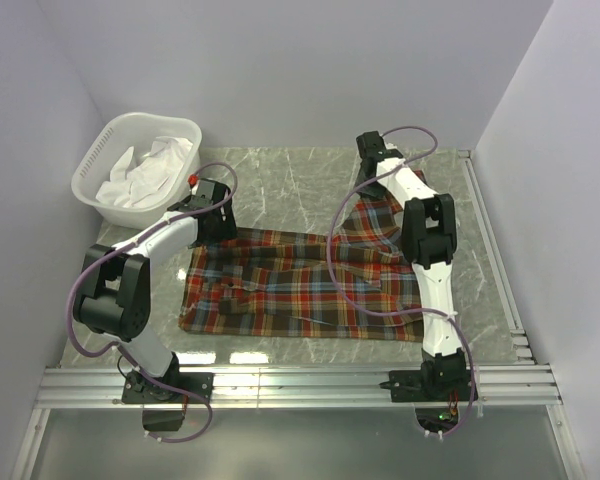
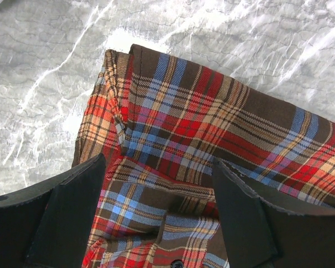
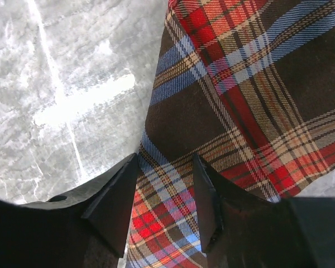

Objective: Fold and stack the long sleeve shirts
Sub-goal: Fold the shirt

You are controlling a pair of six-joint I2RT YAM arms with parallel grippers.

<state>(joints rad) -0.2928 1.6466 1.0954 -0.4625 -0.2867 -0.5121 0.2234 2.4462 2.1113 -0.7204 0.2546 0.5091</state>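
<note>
One plaid flannel shirt point(image 1: 300, 285) in red, orange, blue and brown lies spread across the middle of the table. My left gripper point(image 1: 212, 228) hovers over its far left corner. In the left wrist view this gripper point(image 2: 156, 206) is open, with the cloth point(image 2: 212, 123) flat below the fingers and nothing held. My right gripper point(image 1: 370, 185) is at the far right part of the shirt, where the cloth stretches toward the back. In the right wrist view this gripper point(image 3: 164, 206) is part open around a fold of the shirt point(image 3: 240, 84) that runs up between the fingers.
A white laundry basket point(image 1: 90, 190) holding white cloth point(image 1: 155, 165) stands at the far left corner. Grey walls close in the table on the left, back and right. A metal rail point(image 1: 300, 385) runs along the near edge by the arm bases.
</note>
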